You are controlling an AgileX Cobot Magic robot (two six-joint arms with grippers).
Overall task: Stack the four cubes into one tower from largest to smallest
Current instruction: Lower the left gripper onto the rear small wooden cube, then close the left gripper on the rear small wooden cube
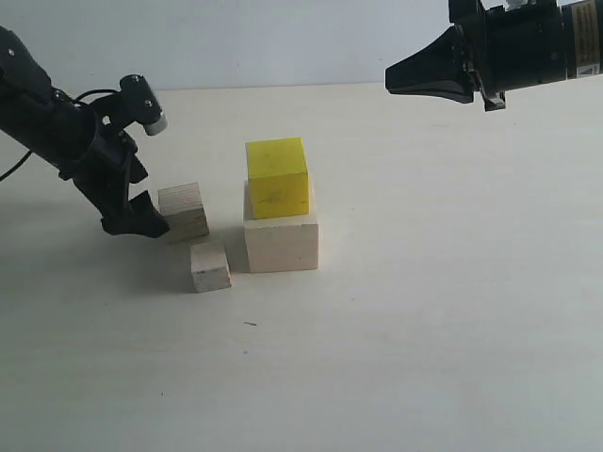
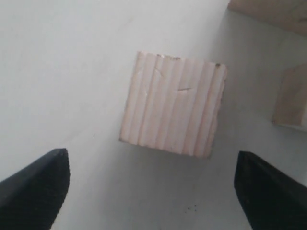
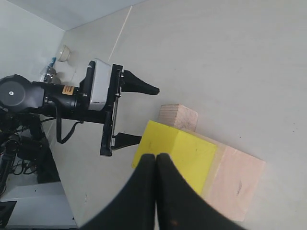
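Left wrist view: the left claw [image 2: 151, 165] stands wide apart and empty; the layered plywood cube [image 2: 172, 104] sits on the table [image 2: 72, 72] just ahead of it, roughly centred. Right claw [image 1: 400, 78], pinched together, hangs well away, so the left arm is nearer.

This looks like a robotics lab bench; two black machine arms, the left arm [image 1: 47, 122] and the right arm [image 1: 537, 42], reach over a bare off-white table [image 1: 424, 358] backed by a blank pale wall [image 1: 283, 38]; on it stand plain test blocks, a bright yellow cube [image 1: 277, 177] atop a large pale wood cube [image 1: 281, 243]; the right wrist view shows a loose black cable [image 3: 58, 132] and dark equipment [image 3: 21, 148] past the table's edge.
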